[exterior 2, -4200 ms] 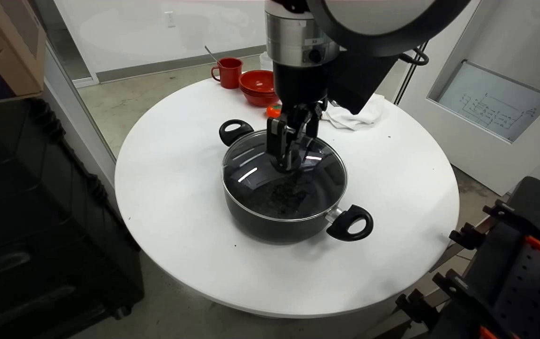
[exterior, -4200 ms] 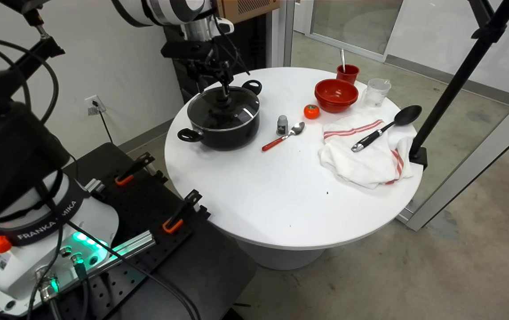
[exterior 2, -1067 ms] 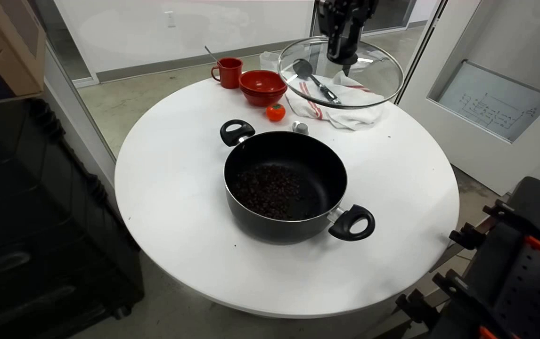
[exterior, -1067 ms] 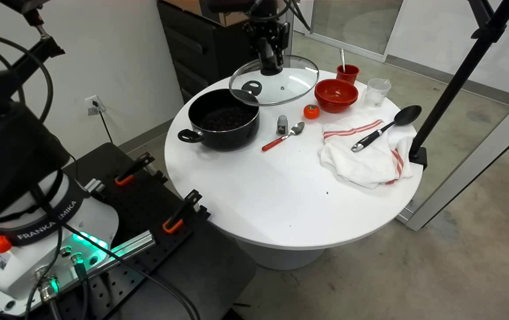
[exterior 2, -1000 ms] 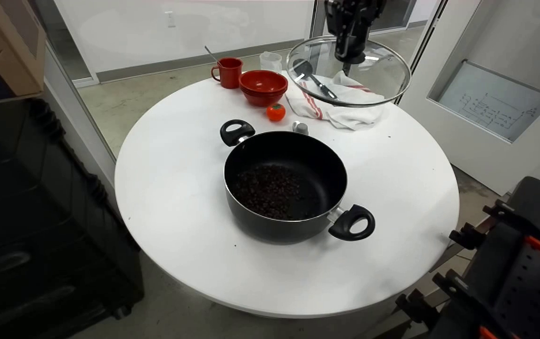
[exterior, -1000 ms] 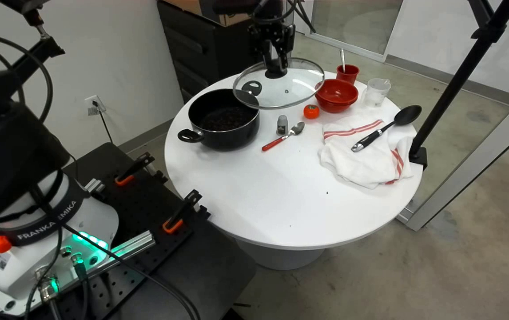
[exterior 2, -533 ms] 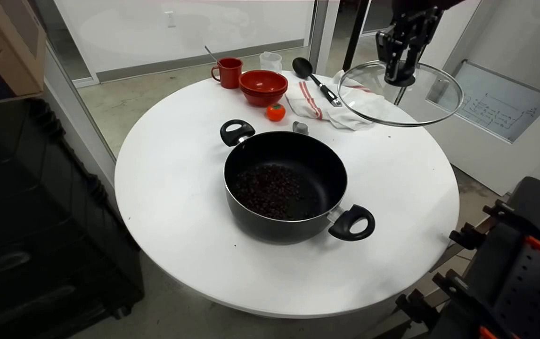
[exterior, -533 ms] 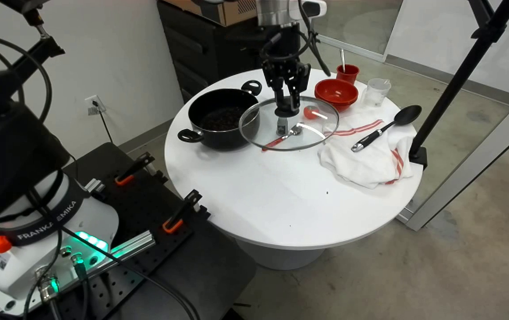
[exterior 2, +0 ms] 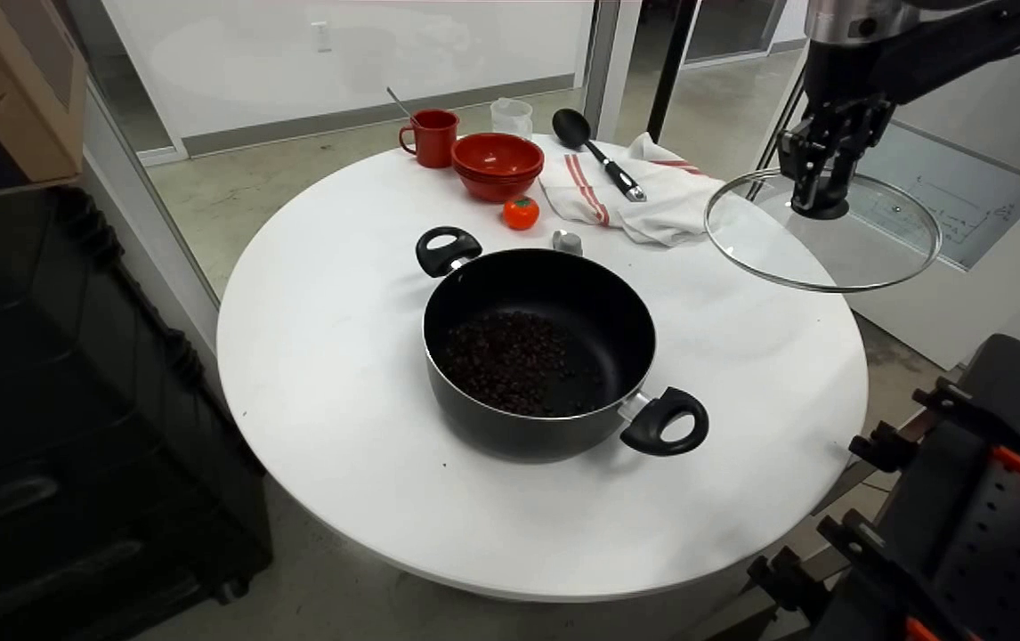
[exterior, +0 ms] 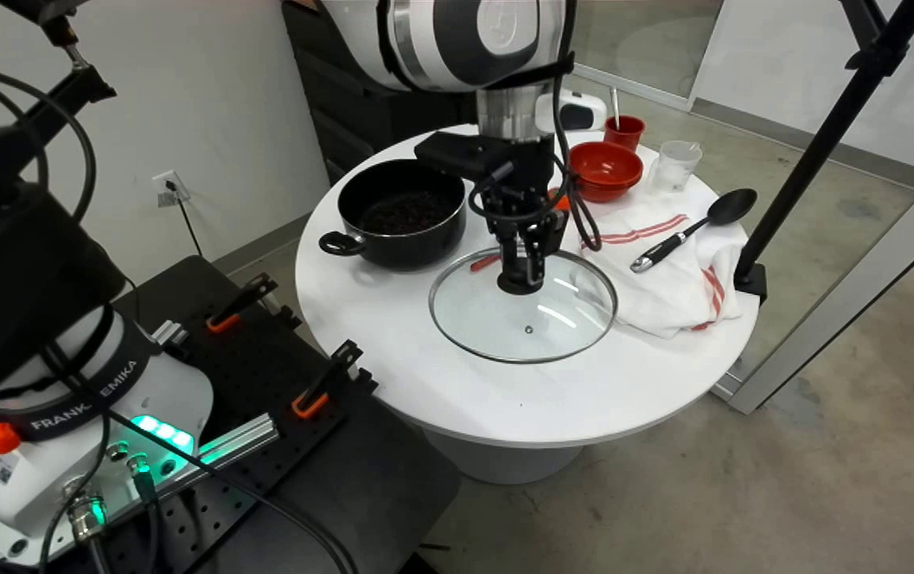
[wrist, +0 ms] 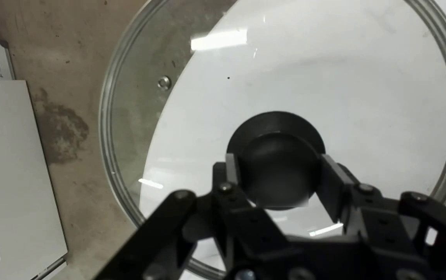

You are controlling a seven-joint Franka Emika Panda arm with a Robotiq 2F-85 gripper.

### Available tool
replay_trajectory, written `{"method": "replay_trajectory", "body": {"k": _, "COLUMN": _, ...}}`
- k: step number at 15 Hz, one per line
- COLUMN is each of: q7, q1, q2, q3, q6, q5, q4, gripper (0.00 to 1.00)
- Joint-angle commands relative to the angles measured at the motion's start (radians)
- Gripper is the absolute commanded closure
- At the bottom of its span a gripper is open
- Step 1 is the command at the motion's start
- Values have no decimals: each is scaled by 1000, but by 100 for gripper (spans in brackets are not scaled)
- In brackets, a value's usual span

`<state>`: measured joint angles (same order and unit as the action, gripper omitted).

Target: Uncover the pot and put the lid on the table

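Note:
The black pot (exterior: 417, 249) stands uncovered on the round white table (exterior: 393, 335), and dark beans (exterior 2: 510, 356) lie inside it. My gripper (wrist: 279, 167) is shut on the black knob (wrist: 277, 182) of the lid, one finger on each side. In an exterior view the clear glass lid (exterior: 481, 323), with its metal rim, hangs beside the pot. Another exterior view has the lid (exterior 2: 777, 245) in the air above the table's right side, slightly tilted. Seen from the wrist, part of the lid (wrist: 324, 89) reaches past the table edge, over the floor.
A red-handled spoon (exterior: 485, 263) shows partly behind the lid. Near the pot are a grey-capped shaker (exterior 2: 568, 242) and a tomato (exterior 2: 521, 213). Red bowls (exterior 2: 497, 169), a red mug (exterior 2: 434, 138) and a white towel (exterior 2: 675, 209) bearing a black ladle (exterior 2: 572, 129) lie farther back.
Four seconds ago the lid was on the pot, with the gripper at its knob. During the last second the held lid has moved away from the pot, toward the robot base's side of the table, and lower.

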<state>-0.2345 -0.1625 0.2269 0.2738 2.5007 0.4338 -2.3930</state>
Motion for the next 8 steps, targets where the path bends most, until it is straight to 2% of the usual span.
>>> {"method": "replay_trajectory", "body": {"k": 1, "q7": 23, "q1": -23, "q2": 47, "q3": 35, "q6": 80, "q5": 18, "q4": -1, "gripper": 75}}
{"method": "replay_trajectory", "body": {"k": 5, "q7": 90, "q1": -31, "q2": 121, "q3": 27, "q6": 191, "q5": -18, "q4": -13, "gripper": 75}}
{"method": "replay_trajectory", "body": {"k": 8, "q7": 211, "q1": -62, "q2": 143, "q3": -43, "q6": 253, "q5": -128, "q4": -30, "gripper": 75}}
